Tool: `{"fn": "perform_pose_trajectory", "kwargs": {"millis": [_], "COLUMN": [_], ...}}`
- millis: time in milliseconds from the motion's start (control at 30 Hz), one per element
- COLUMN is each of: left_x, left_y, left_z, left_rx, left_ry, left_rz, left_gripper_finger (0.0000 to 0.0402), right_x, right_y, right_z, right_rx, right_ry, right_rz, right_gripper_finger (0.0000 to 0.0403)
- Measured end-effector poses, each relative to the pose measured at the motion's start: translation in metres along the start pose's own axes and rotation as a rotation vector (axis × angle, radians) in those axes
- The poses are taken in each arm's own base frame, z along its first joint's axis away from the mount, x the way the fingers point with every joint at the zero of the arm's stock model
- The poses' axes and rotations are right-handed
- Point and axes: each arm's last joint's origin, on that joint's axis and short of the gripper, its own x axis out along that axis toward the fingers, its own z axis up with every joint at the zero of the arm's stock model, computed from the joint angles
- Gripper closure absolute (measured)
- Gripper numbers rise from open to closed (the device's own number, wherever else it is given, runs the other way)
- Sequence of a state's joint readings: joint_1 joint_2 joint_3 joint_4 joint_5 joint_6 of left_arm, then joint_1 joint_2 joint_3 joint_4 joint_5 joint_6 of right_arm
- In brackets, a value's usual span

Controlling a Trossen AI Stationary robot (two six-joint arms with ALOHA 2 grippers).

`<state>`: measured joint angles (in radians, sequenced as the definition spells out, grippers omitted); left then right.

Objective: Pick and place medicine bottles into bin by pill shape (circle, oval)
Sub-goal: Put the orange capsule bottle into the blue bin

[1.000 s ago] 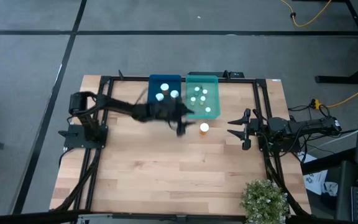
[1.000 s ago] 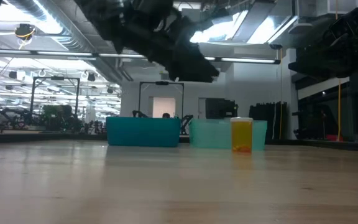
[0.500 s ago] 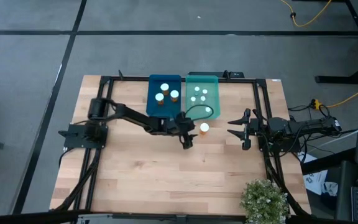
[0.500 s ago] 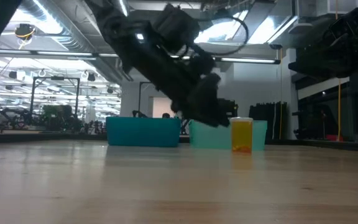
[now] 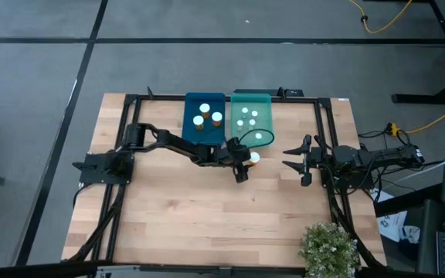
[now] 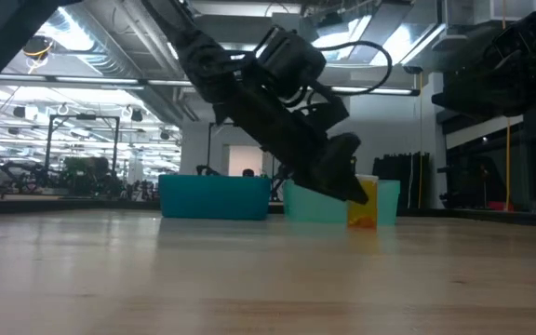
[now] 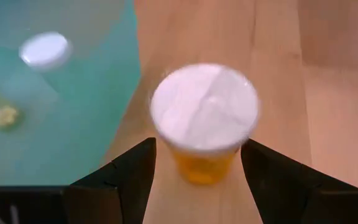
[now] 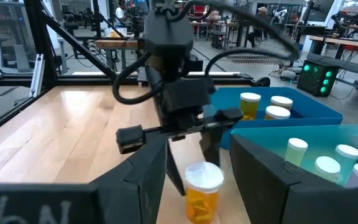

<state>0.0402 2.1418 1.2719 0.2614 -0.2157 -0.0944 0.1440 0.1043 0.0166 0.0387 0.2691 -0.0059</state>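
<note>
One orange-amber bottle (image 5: 254,158) is standing on the wooden table (image 5: 168,224) beside the green bin (image 5: 251,116); your left gripper (image 5: 245,164) has been closing in, fingers spread around it, not gripping.

Overhead looks straight down, low looks level across the table (image 6: 249,279) — the left wrist close in, the right wrist looking out across the table.
</note>
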Motion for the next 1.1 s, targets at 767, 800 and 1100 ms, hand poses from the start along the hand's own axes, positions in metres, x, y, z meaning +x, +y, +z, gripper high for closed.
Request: {"fn": "perform_pose_trajectory", "kwargs": {"millis": [767, 800, 1100], "left_x": [0.001, 0.001, 0.0], "left_y": [0.003, 0.004, -0.003], "left_z": [0.016, 0.016, 0.016], "left_rx": [0.037, 0.037, 0.032], "left_ry": [-0.092, -0.091, -0.094], "left_rz": [-0.04, -0.039, -0.051], "left_gripper_finger": [0.0175, 0.0175, 0.0175], "right_x": [0.0, 0.0, 0.0], "right_y": [0.0, 0.0, 0.0], "right_z": [0.0, 0.0, 0.0], "right_rx": [0.001, 0.002, 0.001], "right_ry": [-0.001, 0.0, -0.001], "right_rz": [0.0, 0.0, 0.0], "right_gripper_finger": [0.0226, 0.0226, 0.0226]}}
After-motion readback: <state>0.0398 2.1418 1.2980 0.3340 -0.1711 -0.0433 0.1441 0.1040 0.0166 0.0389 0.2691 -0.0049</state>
